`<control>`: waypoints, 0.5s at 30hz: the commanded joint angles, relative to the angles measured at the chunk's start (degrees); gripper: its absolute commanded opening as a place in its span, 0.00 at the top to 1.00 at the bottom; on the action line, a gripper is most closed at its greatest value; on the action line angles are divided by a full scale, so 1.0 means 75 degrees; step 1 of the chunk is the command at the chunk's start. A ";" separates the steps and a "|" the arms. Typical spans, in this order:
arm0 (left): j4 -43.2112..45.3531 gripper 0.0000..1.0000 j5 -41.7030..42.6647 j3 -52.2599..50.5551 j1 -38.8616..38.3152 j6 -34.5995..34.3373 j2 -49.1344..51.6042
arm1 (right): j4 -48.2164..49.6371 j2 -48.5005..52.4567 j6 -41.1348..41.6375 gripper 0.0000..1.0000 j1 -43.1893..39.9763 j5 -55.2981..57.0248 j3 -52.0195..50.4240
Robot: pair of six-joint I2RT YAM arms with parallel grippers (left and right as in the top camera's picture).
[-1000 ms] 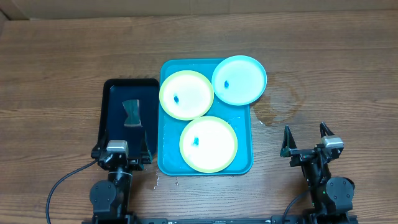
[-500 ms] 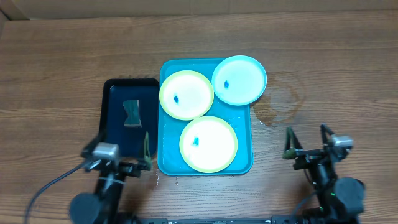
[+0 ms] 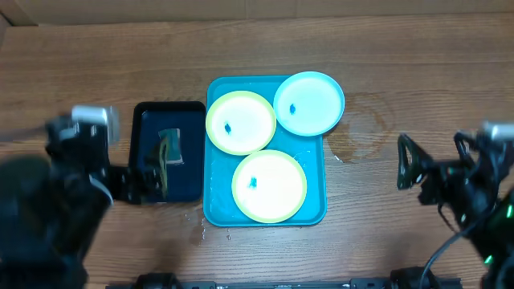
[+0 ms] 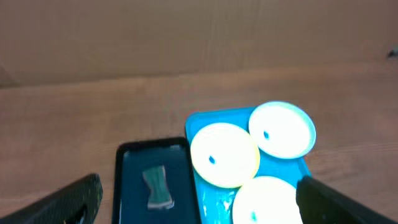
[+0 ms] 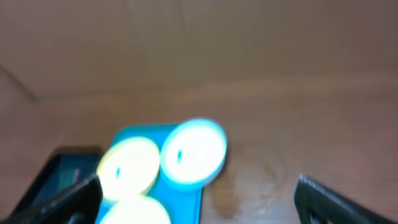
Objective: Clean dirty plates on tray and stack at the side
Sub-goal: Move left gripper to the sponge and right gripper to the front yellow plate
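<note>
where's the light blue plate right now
Overhead view: the light blue plate sits at the far right corner of the turquoise tray, overhanging its rim, beside a yellow-green plate.

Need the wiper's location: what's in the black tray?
One grey-green pad lies in the black tray. Overhead, a finger of the left gripper hides part of it.

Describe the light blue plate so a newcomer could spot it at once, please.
Find the turquoise tray on the wooden table. The plate at its far right corner overhangs the rim. Only it is light blue; its two round neighbours are pale yellow-green.
</note>
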 commanded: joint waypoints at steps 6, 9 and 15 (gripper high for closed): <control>-0.2492 0.00 0.1081 0.2690 0.0032 0.0280 0.3013 | -0.2908 0.3506 0.0038 0.00 -0.0050 -0.2259 0.3287; -0.2716 0.00 0.1110 0.2681 0.0035 0.0280 0.3538 | -0.3057 0.4223 0.0006 0.00 -0.0050 -0.3048 0.3471; -0.3360 0.96 0.1093 0.2669 0.0035 0.0283 0.4482 | -0.3430 0.5289 0.0012 0.31 -0.0032 -0.3398 0.3450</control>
